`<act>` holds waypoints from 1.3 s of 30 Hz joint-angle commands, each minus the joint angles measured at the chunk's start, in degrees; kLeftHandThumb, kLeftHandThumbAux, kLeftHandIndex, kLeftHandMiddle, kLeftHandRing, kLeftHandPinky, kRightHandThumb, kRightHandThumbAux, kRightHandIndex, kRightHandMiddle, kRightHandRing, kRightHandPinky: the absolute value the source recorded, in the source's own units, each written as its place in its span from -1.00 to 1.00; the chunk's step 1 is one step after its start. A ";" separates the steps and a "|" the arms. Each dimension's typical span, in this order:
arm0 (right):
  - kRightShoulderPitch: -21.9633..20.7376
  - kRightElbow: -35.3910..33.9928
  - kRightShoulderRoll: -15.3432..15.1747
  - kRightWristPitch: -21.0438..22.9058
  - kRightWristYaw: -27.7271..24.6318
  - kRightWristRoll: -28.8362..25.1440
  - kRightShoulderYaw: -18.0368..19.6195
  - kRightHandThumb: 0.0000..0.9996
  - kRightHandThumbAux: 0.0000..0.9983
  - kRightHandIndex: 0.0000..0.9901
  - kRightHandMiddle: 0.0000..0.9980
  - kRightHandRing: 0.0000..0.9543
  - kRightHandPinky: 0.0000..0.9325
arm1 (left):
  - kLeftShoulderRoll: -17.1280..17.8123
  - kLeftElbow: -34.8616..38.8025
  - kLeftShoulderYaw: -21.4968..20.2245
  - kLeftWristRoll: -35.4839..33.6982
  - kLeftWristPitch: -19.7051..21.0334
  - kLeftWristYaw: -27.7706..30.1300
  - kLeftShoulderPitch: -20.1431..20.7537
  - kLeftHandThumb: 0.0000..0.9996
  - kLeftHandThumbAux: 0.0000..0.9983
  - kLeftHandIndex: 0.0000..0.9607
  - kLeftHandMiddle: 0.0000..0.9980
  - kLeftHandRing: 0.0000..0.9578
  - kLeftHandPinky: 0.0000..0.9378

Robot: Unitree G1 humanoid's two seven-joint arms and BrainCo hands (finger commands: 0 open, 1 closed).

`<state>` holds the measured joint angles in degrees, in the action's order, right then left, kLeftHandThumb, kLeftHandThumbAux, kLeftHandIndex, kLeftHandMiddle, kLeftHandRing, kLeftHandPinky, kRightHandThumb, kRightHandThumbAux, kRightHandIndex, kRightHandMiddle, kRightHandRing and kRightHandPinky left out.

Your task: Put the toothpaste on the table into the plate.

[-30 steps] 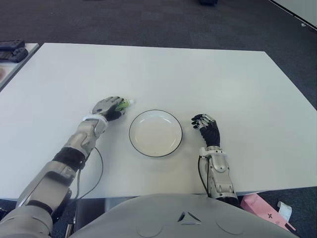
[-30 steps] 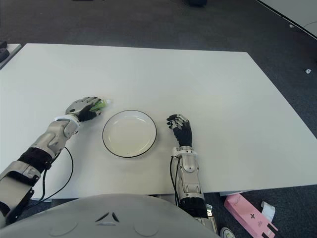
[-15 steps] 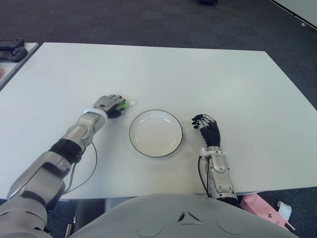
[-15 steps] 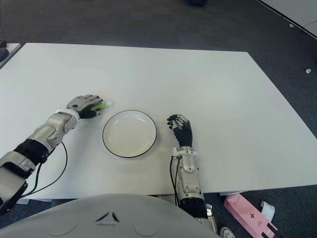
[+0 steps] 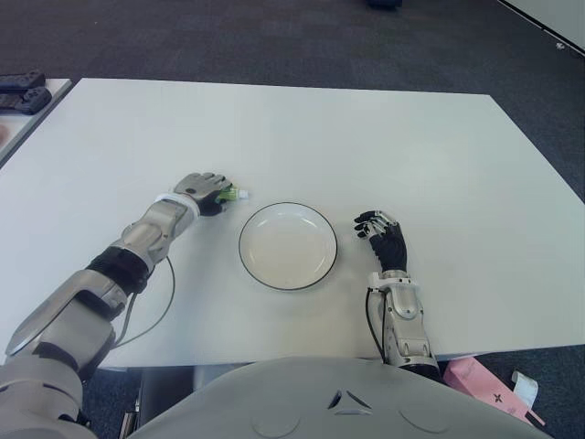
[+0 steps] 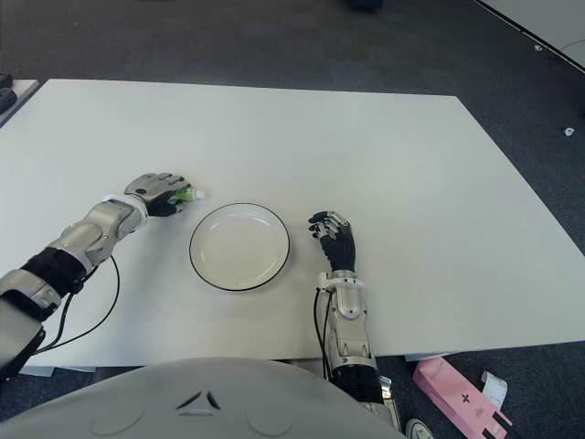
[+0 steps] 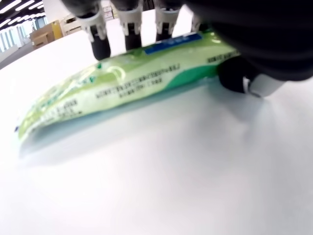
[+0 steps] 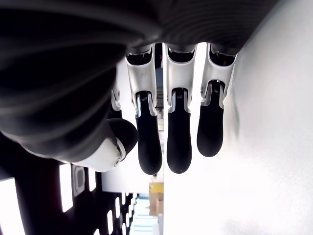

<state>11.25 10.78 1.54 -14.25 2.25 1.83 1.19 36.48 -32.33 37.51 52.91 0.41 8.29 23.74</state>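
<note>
White table; plate near front edge; toothpaste lying left.

Glossy plastic toothpaste, matt table

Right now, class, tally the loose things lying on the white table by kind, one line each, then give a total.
Green and white toothpaste tube, under the left hand's fingers: 1
White round plate with a dark rim, between the hands: 1
Total: 2
The right hand shows right of the plate, holding nothing.
</note>
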 commanded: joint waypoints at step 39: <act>1.58 2.01 0.03 1.34 -1.05 -2.09 0.64 0.42 0.46 -0.13 0.01 0.05 0.08 | -5.71 -16.48 -2.47 -7.36 -11.66 -18.44 -7.28 0.70 0.34 -0.17 0.09 0.78 0.80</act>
<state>11.47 10.72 1.43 -14.64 1.37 0.34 1.52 32.74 -44.65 32.58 45.79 -9.07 -13.19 22.05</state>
